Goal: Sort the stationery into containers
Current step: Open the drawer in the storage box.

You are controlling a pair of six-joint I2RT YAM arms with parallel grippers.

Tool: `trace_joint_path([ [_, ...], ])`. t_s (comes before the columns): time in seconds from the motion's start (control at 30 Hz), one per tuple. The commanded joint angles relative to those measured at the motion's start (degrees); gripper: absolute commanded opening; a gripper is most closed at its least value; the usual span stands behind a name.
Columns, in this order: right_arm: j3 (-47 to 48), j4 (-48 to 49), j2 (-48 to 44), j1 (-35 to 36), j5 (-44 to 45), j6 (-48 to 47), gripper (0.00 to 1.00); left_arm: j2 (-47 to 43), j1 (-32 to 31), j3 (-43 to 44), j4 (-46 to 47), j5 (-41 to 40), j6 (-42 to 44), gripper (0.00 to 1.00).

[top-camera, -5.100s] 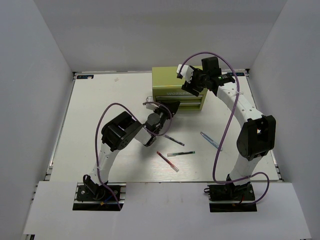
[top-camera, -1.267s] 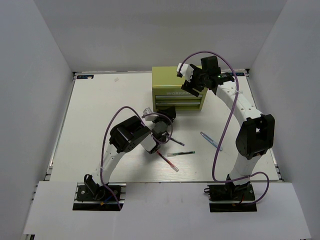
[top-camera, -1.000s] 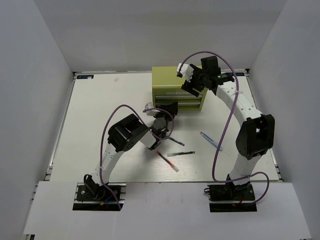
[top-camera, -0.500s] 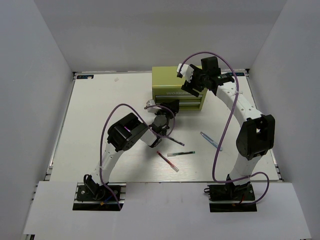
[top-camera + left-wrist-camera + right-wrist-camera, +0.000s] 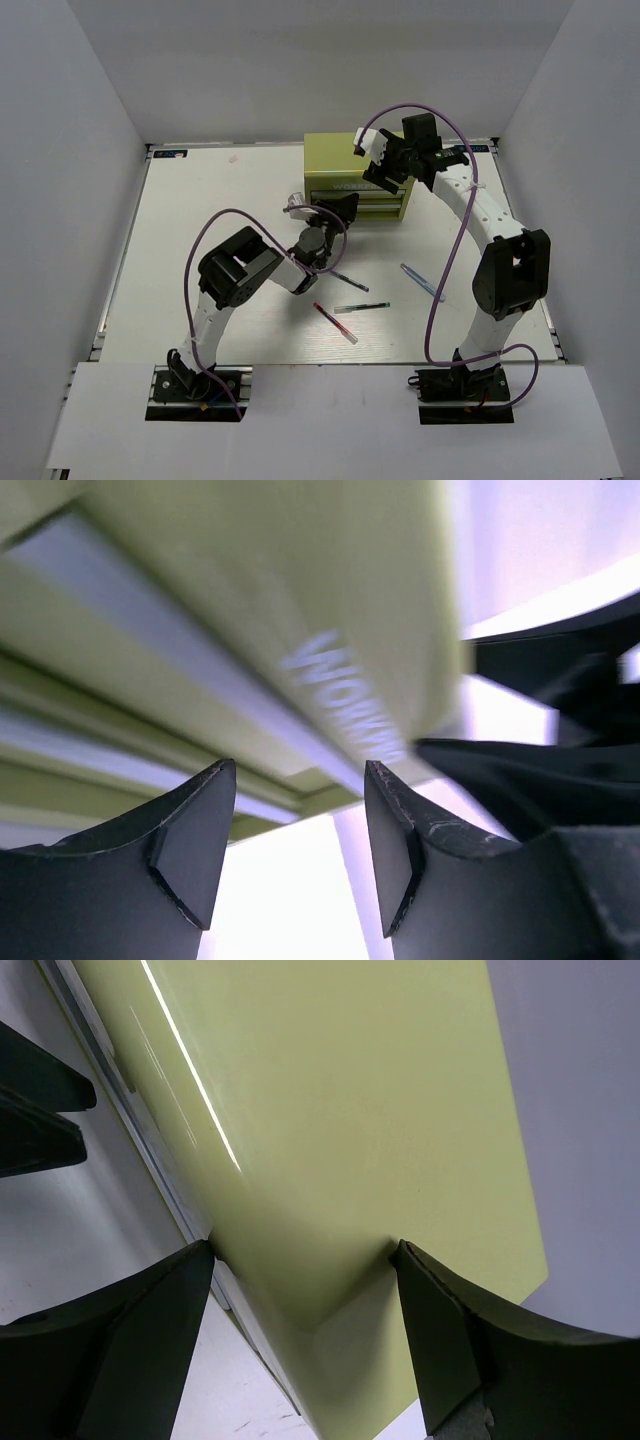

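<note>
The olive-green cabinet (image 5: pixel 335 160) stands at the back of the table, lettering on its front. It fills the left wrist view (image 5: pixel 250 610) and the right wrist view (image 5: pixel 350 1110). My left gripper (image 5: pixel 345 212) is open and empty, just in front of the drawers (image 5: pixel 298 770). My right gripper (image 5: pixel 378 165) straddles the cabinet's top right corner, a finger against each side (image 5: pixel 302 1248). The dark pen (image 5: pixel 348 279), green pen (image 5: pixel 362 307), red pen (image 5: pixel 335 323) and light blue pen (image 5: pixel 421 281) lie on the table in front of the cabinet.
White walls close in the table on the left, back and right. The left arm's purple cable (image 5: pixel 215 225) loops above its elbow. The right arm's cable (image 5: pixel 445 270) hangs near the light blue pen.
My left gripper has moved away from the pens, up and toward the cabinet's front, and its elbow swung left. The right arm and the pens have not moved.
</note>
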Motion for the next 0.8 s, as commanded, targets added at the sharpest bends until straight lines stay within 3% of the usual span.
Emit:
trace_joint_path([
  [0.0,-3.2,-8.16,2.2,-1.34,2.31,1.75,0.78,-4.8,-0.5,-1.07,27.81,1.57,0.33,0.64],
  [0.77,-4.79,-7.28,1.15,-1.42,1.96,1.31,0.78,2.5,-0.5,4.28,27.81,-9.06,-4.15,0.57],
])
